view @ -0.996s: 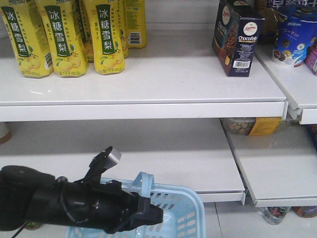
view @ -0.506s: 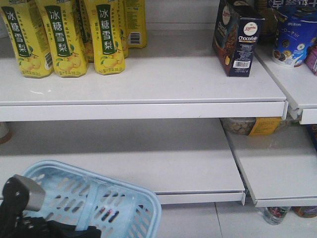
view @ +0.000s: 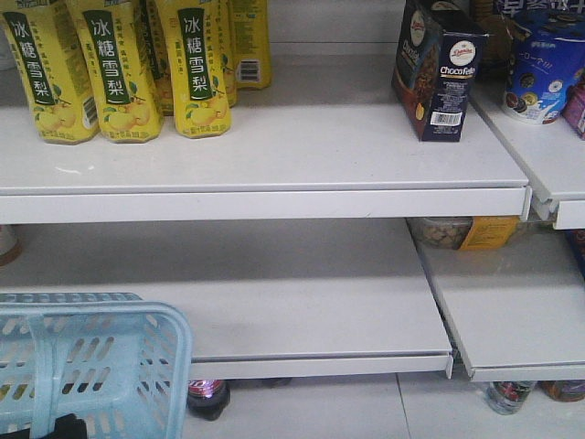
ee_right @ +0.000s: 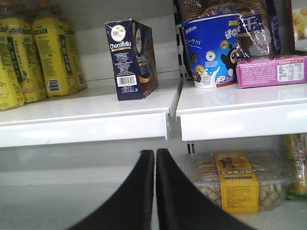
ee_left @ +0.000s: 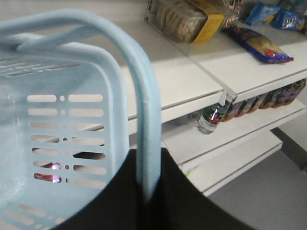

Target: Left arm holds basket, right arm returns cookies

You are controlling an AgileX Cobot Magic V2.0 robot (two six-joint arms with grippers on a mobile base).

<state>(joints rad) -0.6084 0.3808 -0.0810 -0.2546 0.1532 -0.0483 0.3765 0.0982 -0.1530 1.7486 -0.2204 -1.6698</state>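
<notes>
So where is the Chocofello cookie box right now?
The Chocofello cookie box stands upright at the right end of the upper shelf in the front view, just left of the round blue tub, with no pincer touching it.

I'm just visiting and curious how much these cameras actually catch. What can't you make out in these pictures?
- Basket: front view's bottom and left edges cut it off, hiding its inside.
- Left gripper: in the left wrist view, black housing covers where the handle meets it.
- Right gripper: only two black fingers show, pressed together.
- Cookies: small print too tiny to read.
- Bottle under the shelf: mostly hidden by the basket.
</notes>
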